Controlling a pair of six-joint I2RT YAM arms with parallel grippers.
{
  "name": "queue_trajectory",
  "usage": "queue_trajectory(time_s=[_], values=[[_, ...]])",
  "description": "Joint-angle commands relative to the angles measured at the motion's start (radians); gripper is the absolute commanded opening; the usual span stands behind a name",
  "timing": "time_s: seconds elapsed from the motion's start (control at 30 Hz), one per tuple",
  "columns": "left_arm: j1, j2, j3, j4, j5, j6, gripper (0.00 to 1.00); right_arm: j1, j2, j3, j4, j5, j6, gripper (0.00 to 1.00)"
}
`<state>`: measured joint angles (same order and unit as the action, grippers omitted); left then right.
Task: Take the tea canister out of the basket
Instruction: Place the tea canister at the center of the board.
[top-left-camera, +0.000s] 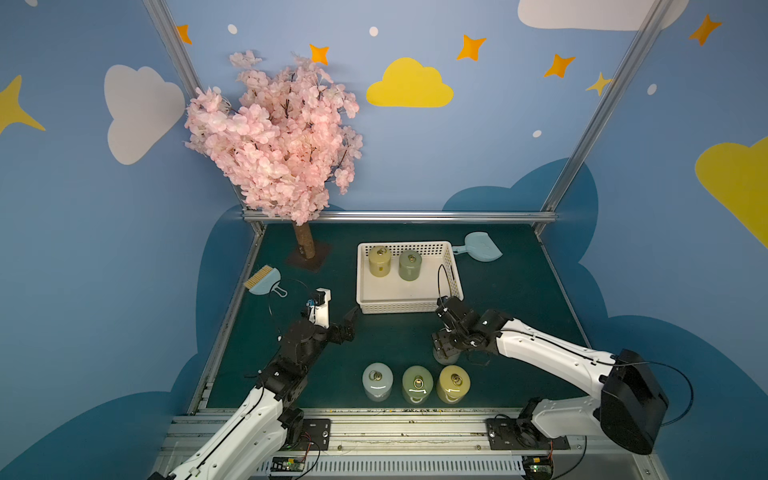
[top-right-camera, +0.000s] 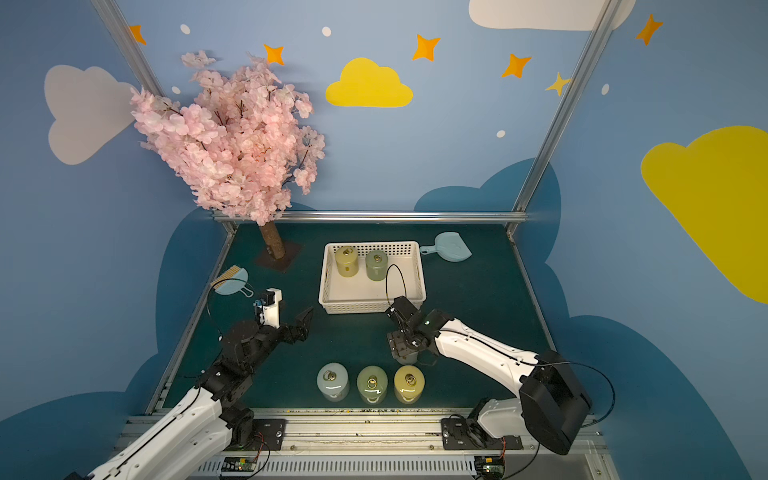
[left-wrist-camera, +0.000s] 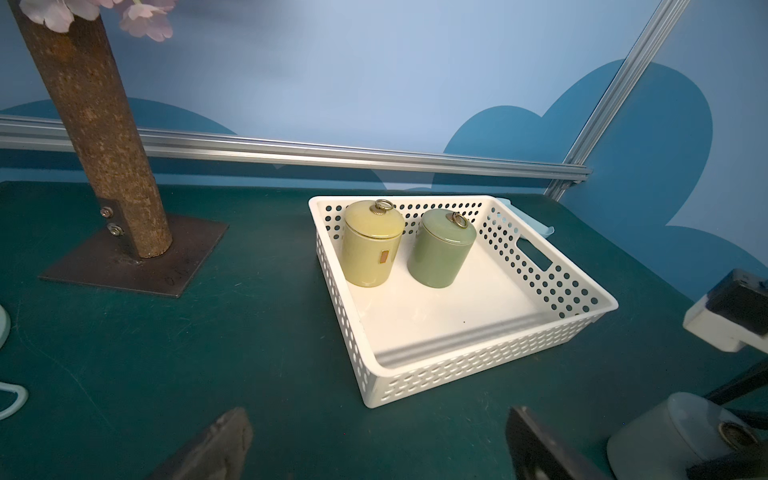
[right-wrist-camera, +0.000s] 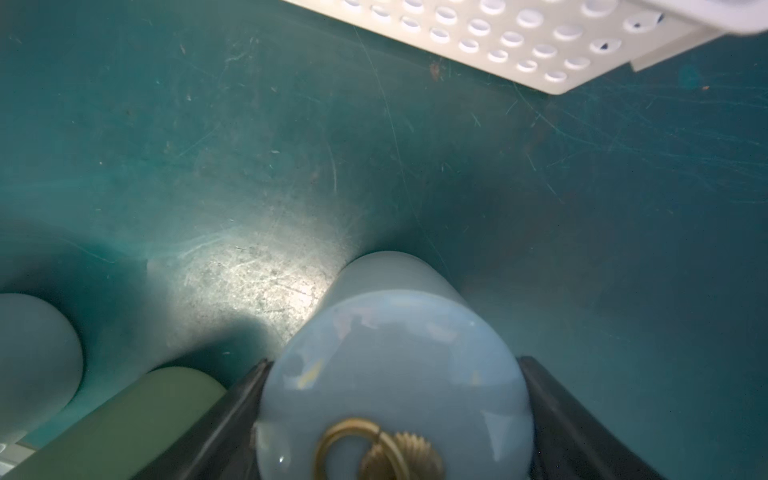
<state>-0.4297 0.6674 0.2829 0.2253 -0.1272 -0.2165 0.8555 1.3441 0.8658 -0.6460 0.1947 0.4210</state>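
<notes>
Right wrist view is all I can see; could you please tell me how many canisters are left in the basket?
Observer: Two, a yellow canister and a green canister, upright side by side along the far wall of the basket.
Operator: Thank you. Where is the left gripper?
Observer: The left gripper hovers over the mat by the basket's near left corner, jaws open, empty.
Operator: And how many stand outside?
Observer: A row of three canisters near the front edge, plus the pale blue canister in your jaws.

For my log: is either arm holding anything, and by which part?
The right gripper holds the pale blue tea canister, jaws on opposite sides at its lid. The left gripper holds nothing.
</notes>
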Motion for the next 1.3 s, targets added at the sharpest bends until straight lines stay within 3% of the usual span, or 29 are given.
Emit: queue_trajectory(time_s=[0.0, 0.13, 0.2, 0.57, 0.83, 1.27], values=[[0.003, -0.002, -0.006, 0.002, 0.005, 0.0, 1.0, 0.009, -0.004, 0.009, 0.026, 0.0, 0.024, 0.78], [0.003, 0.003, -0.002, -0.002, 0.008, -0.003, 1.0, 0.008, -0.004, 0.018, 0.017, -0.009, 0.025, 0.88], [0.003, 0.003, -0.001, -0.004, 0.01, -0.004, 1.0, 0.006, -0.002, 0.027, 0.005, -0.009, 0.025, 0.98], [0.003, 0.015, 0.018, 0.013, 0.058, 0.02, 1.0, 0.002, -0.002, 0.123, -0.086, 0.008, -0.006, 0.98], [0.003, 0.109, 0.19, -0.121, 0.107, -0.002, 1.0, -0.072, -0.045, 0.16, -0.078, -0.026, -0.083, 0.98], [0.003, 0.406, 0.519, -0.359, 0.105, -0.043, 1.0, -0.192, -0.148, 0.073, 0.116, -0.057, -0.263, 0.98]])
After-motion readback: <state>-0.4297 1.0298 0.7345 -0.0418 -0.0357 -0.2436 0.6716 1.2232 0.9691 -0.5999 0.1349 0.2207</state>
